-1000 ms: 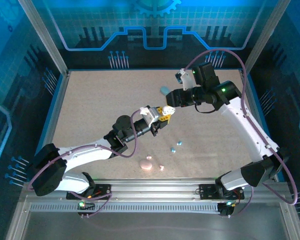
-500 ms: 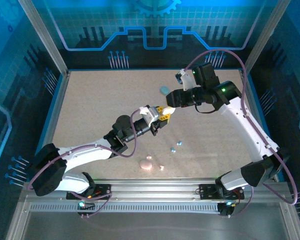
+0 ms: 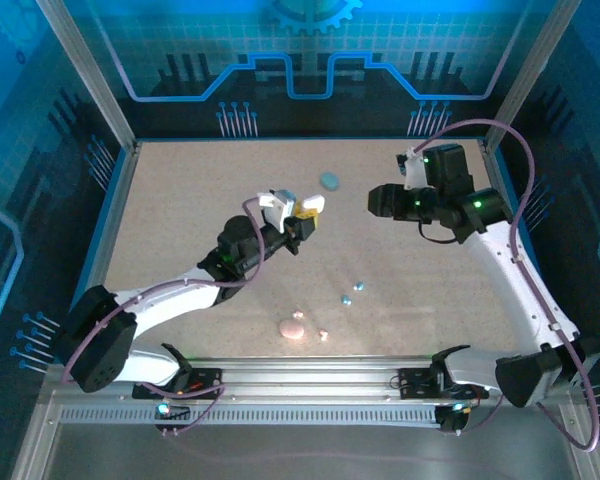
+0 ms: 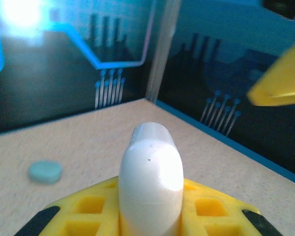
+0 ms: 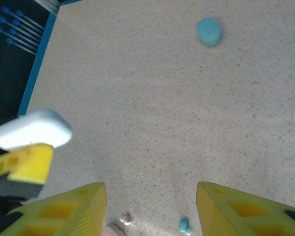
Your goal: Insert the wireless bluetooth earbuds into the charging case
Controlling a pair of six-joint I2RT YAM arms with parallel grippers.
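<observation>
The left gripper (image 3: 306, 209) clamps a closed-looking white charging case (image 4: 150, 182) above the desk (image 3: 180, 220), the right gripper (image 5: 150, 196) gapes empty, and teal earbuds (image 3: 346, 299) and a pink earbud (image 3: 323, 334) lie loose near the front, uncased.

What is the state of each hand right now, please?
Left hand: closed, holding the white rounded plastic case.
Right hand: open, holding nothing.
</observation>
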